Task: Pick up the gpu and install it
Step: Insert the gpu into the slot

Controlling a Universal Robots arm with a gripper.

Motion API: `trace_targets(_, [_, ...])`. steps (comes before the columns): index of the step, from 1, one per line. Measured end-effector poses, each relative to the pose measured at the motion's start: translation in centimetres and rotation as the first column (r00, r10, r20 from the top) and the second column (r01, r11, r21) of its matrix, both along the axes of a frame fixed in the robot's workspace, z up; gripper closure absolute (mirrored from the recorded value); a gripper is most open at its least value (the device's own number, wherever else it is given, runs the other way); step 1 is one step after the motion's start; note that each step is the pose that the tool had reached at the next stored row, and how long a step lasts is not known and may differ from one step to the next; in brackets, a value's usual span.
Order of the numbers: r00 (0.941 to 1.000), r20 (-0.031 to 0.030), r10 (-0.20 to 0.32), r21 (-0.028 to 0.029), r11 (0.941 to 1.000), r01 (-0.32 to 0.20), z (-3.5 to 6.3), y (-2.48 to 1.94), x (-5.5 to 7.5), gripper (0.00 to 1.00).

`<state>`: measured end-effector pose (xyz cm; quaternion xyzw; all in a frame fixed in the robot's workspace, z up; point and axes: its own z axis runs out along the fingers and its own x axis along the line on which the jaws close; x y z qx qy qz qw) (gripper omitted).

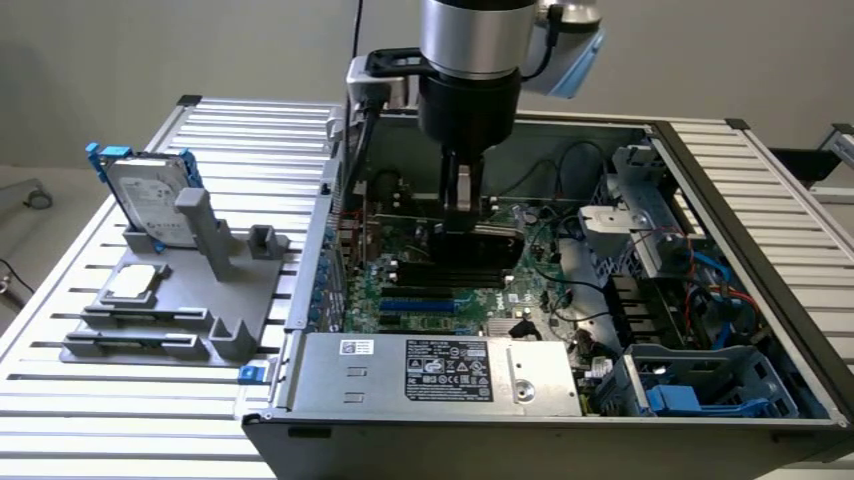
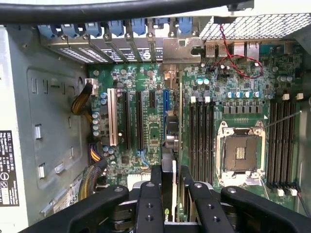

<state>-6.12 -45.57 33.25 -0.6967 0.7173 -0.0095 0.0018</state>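
The gripper [image 1: 461, 215] reaches into the open computer case [image 1: 694, 180], clamped shut on the gpu [image 1: 475, 258]. The card stands on edge over the motherboard [image 1: 427, 290], with the memory slots [image 2: 201, 141] just beside it. The hard drive [image 1: 144, 190] stands outside the case on a grey holder [image 1: 200, 320].

Power supply label [image 1: 449, 370]: black, near side of the scene; white print and small symbols, only Dell legible.
White sticker [image 1: 358, 346]: just beside it on the exterior view's left; unreadable.
Hard drive label [image 1: 144, 188]: white, exterior view's left; print too small to read.
Brands, numbers: only Dell legible.
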Motion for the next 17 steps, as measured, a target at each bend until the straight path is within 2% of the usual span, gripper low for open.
trace_targets(3, [0.9999,-0.0016,0.012,0.0001,0.9999,-0.012,-0.24,-0.31,0.0,0.74])
trace_targets(11, [0.9997,-0.001,0.025,0.0001,0.9997,-0.025,-1.41,-0.62,-1.3,0.74])
trace_targets(17, [0.9996,0.012,0.027,-0.0003,0.9996,-0.027,-2.32,-0.63,-2.6,0.74])
